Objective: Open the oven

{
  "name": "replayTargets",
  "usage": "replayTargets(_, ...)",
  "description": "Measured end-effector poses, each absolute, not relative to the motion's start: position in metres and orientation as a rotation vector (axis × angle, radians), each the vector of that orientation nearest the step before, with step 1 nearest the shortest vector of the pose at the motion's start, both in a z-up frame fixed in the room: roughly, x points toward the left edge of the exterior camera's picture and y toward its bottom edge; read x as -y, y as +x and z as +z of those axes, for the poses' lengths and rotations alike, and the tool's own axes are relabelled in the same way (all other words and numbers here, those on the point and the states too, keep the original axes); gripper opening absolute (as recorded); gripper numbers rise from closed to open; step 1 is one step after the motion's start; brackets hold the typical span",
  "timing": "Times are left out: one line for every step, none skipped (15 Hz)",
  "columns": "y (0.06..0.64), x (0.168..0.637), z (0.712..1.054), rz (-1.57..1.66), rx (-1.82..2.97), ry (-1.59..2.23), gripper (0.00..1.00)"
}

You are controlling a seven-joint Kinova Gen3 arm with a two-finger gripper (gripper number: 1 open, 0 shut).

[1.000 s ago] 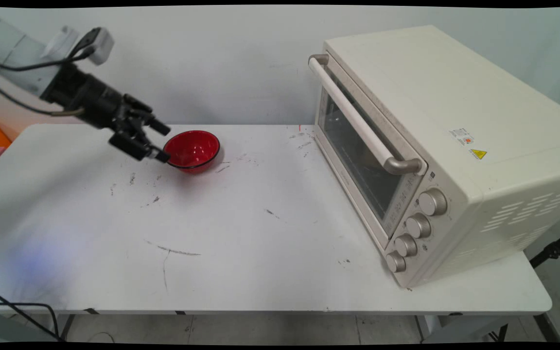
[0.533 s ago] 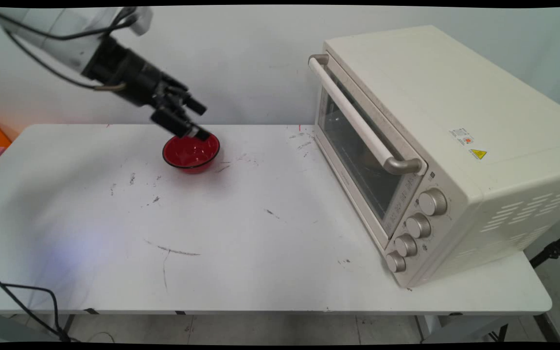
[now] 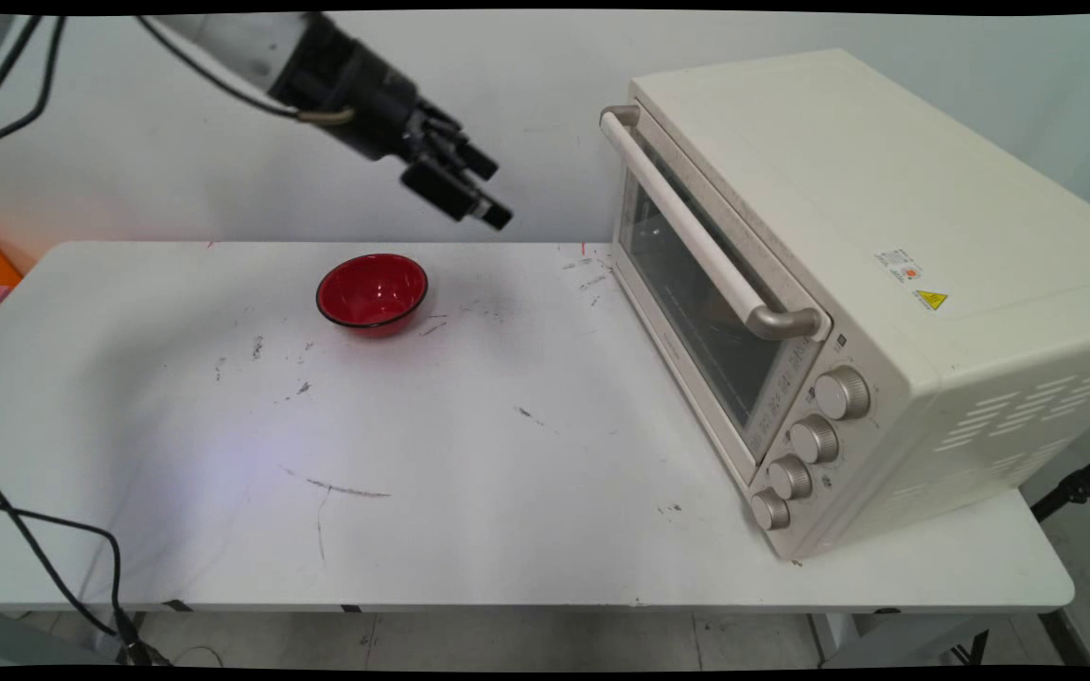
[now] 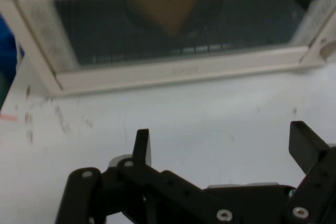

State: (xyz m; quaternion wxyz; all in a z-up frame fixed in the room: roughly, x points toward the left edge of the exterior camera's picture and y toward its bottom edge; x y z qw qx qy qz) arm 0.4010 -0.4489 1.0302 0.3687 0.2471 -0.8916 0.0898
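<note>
At the left of the white tabletop (image 3: 223, 530), toward its far edge, stands a red bowl (image 3: 372, 294), upright, round, with a dark rim and a glossy red inside; nothing can be seen in it. Scuff marks and a thin dark line mark the tabletop around and in front of it. A black cable (image 3: 43, 549) hangs at the near left corner of the table. Above and to the right of the bowl, the arm (image 3: 252, 38) enters from the upper left and slopes downward to the right, ending in the black gripper (image 3: 488, 194), which hangs in the air well clear of the tabletop and apart from the bowl, pointed toward the oven. In the hand view the gripper (image 4: 220, 142) shows its two fingers (image 4: 142, 145) spread wide, with bare tabletop between them; they hold nothing and touch nothing. At the right of the tabletop sits a cream-coloured toaster oven (image 3: 867, 284), set at an angle, its glass door (image 3: 696, 303) shut and facing left toward the gripper. A long pale handle (image 3: 696, 236) with metal ends runs across the top of the door. Four round metal knobs (image 3: 815, 440) stand in a column at the near end of the front panel. A small yellow warning label (image 3: 930, 300) lies on the oven's top, and vent slots are cut in its near side. In the hand view the oven door (image 4: 178, 24) fills the upper part, with a wire rack dimly visible behind the glass.
</note>
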Motion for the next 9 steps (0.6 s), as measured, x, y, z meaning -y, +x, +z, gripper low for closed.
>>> replayTargets(0.396,0.452,1.032,0.232,2.285,0.628,1.00)
replayTargets(0.388,0.458,1.034,0.235,2.279,0.619,1.00)
replayTargets(0.383,0.461,1.036,0.236,2.275,0.613,1.00)
replayTargets(0.376,0.466,1.037,0.238,2.268,0.606,1.00)
replayTargets(0.372,0.469,1.038,0.238,2.264,0.601,1.00)
replayTargets(0.363,0.474,1.040,0.237,2.257,0.594,1.00)
replayTargets(0.356,0.479,1.041,0.236,2.251,0.587,1.00)
replayTargets(0.348,0.484,1.042,0.236,2.243,0.579,1.00)
replayTargets(0.341,0.488,1.043,0.235,2.238,0.573,1.00)
